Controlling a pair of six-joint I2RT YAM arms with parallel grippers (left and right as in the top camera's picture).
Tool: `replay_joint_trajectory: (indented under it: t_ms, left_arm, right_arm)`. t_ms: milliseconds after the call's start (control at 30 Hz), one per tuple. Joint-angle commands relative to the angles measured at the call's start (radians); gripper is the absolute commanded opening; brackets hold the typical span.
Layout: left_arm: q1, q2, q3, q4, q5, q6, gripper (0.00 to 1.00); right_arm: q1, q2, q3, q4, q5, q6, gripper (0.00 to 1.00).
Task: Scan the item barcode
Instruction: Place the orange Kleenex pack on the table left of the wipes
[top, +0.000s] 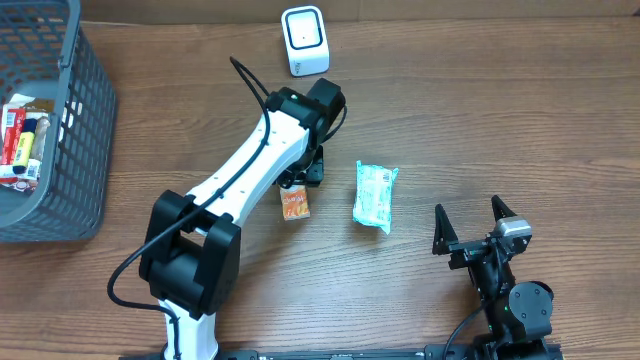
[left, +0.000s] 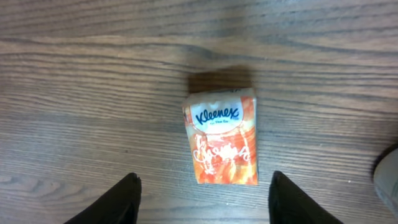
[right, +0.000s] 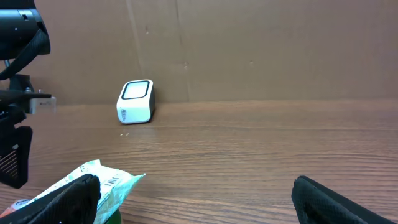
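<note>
- The Kleenex pocket tissue pack (left: 221, 138) lies flat on the wooden worktop (left: 81, 93) with its printed orange face up. In the overhead view it sits just beneath the left arm's wrist, left of a green-and-white soft pack (top: 375, 196).
- It looks light and soft: a thin plastic film wrap around folded tissues. It should give under pressure and spring back, and nothing about it seems fragile.
- The film is probably a little slick, so a moderate squeeze across the two long edges, near mid-length, seems the safest hold. Too hard a pinch would crumple the wrap and might crease whichever face carries the barcode.
- No barcode shows on the upper face. It is likely underneath or on an edge, so the grasp should leave room to turn the pack towards the white scanner (top: 304, 40).
- The left end effector (left: 203, 190) is partly spread, its two dark fingers (left: 124, 199) standing either side of the pack's near end with a clear gap at each side. It holds nothing and touches nothing.
- The right end effector (top: 468, 215) stands spread wide and empty at the near right of the worktop, well away from the Kleenex pack.
</note>
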Motion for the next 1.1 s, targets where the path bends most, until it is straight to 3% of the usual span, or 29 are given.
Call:
replay_joint_trajectory:
  t_ms: [0, 667, 1067]
  left_arm:
    - [0.002, -0.019, -0.033, 0.002, 0.024, 0.023, 0.49]
    - [0.033, -0.019, -0.244, 0.182, 0.127, 0.023, 0.49]
    - [0.067, -0.021, -0.246, 0.203, 0.155, 0.054, 0.46]
  right_arm:
    - [-0.006, -0.012, -0.011, 0.006, 0.006, 0.008, 1.0]
    - [-0.006, -0.012, -0.011, 0.006, 0.006, 0.008, 1.0]
    - [-0.006, -0.012, -0.011, 0.006, 0.006, 0.008, 1.0]
